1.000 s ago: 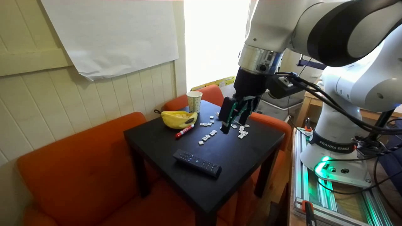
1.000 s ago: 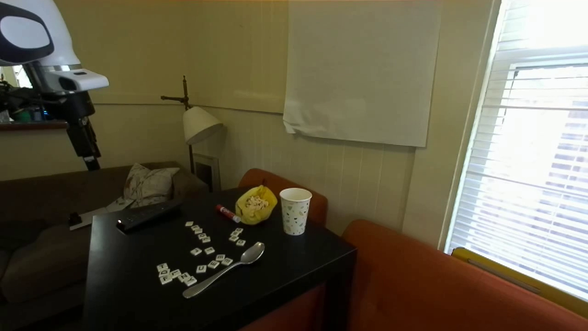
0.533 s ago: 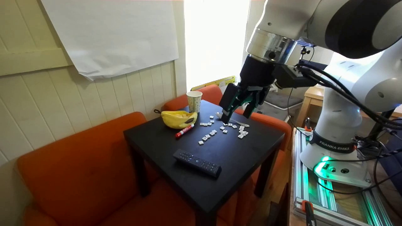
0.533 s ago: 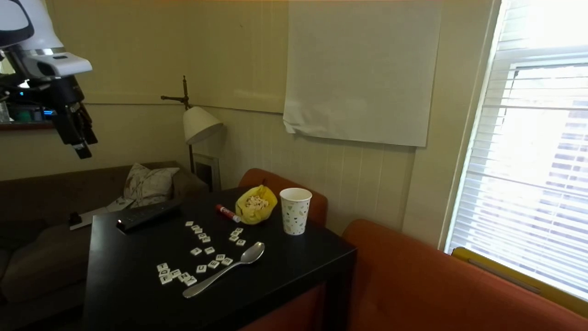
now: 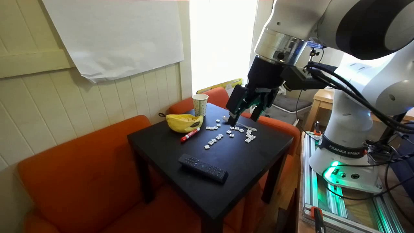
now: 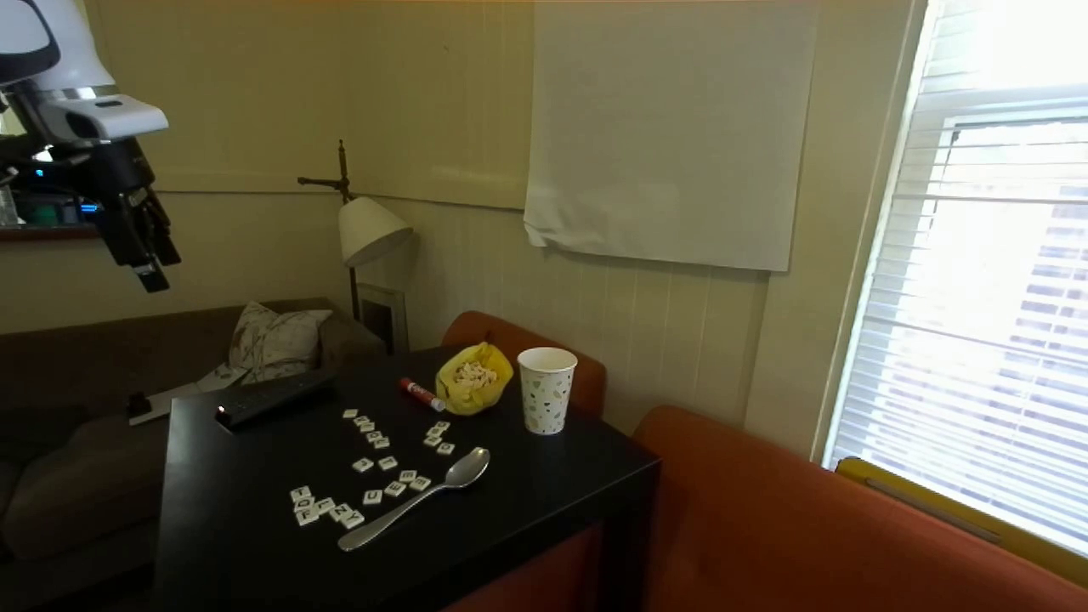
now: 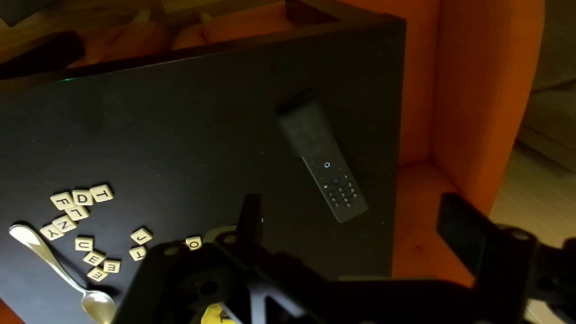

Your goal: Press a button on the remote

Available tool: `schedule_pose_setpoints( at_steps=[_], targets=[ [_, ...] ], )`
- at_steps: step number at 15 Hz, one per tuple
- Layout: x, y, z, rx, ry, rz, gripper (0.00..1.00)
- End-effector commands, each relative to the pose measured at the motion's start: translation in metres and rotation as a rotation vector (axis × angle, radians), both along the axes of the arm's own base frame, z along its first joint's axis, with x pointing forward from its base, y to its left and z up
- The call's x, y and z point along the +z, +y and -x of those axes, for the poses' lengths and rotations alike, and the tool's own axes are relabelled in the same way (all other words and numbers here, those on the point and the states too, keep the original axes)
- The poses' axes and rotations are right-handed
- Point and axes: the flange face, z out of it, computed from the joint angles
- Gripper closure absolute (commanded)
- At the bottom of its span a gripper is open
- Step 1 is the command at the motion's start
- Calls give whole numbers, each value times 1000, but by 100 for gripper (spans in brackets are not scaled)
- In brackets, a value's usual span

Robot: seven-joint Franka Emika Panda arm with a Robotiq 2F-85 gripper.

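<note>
The remote [image 5: 203,167] is a long black slab with small buttons. It lies flat near a corner of the black table [image 5: 255,158]. It also shows dimly in an exterior view [image 6: 272,399]. In the wrist view the remote [image 7: 340,186] lies beyond the fingers, its number keys toward me and its far part blurred and dark. My gripper [image 5: 243,119] is open and empty, high above the table and well apart from the remote. It shows at the upper left in an exterior view [image 6: 161,270]. In the wrist view the gripper's fingers [image 7: 351,200] stand wide apart.
A yellow banana-shaped pouch [image 5: 184,123], a red marker [image 5: 190,135] and a paper cup [image 5: 200,105] stand or lie toward the wall. Several white letter tiles [image 6: 374,438] and a spoon [image 6: 416,501] lie on the table. Orange seats [image 5: 87,171] adjoin the table.
My gripper has risen, mostly before half a second ago, and is nearly still since. Its two fingers show more separately. The remote has not moved.
</note>
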Motion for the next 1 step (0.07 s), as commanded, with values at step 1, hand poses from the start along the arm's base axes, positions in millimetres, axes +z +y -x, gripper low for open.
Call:
schedule_pose_setpoints(
  at_steps=[1],
  targets=[
    [1,0,0,0,1,0,0]
  ],
)
